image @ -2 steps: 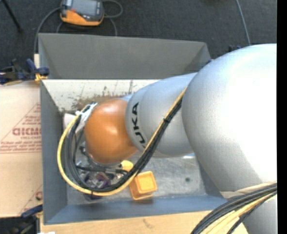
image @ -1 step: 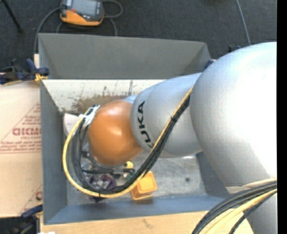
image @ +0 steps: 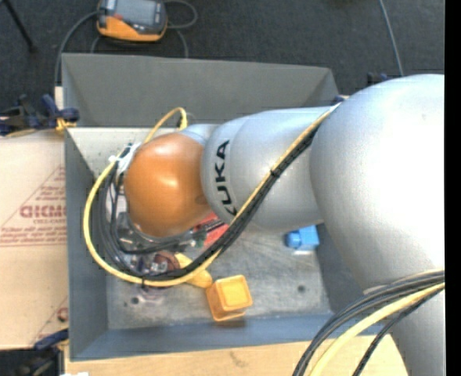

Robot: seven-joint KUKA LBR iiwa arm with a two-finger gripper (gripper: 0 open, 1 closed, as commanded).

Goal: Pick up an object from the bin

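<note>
My gripper [image: 140,251] shows as dark metal parts under the wrist, low in the left half of the bin and close to the floor. Nothing can be made out in its grasp. An orange-yellow square block [image: 230,297] lies on the bin floor near the front wall, to the right of the gripper. A yellow piece [image: 201,277] sits right at the block's upper left corner. Just right of the gripper, a red thing [image: 209,227] peeks out from under the arm, mostly hidden.
A small blue thing [image: 303,237] lies at the right of the bin, half covered by the arm. The arm and its orange wrist cover hide the bin's middle and right. Yellow and black cables loop round the wrist near the left wall.
</note>
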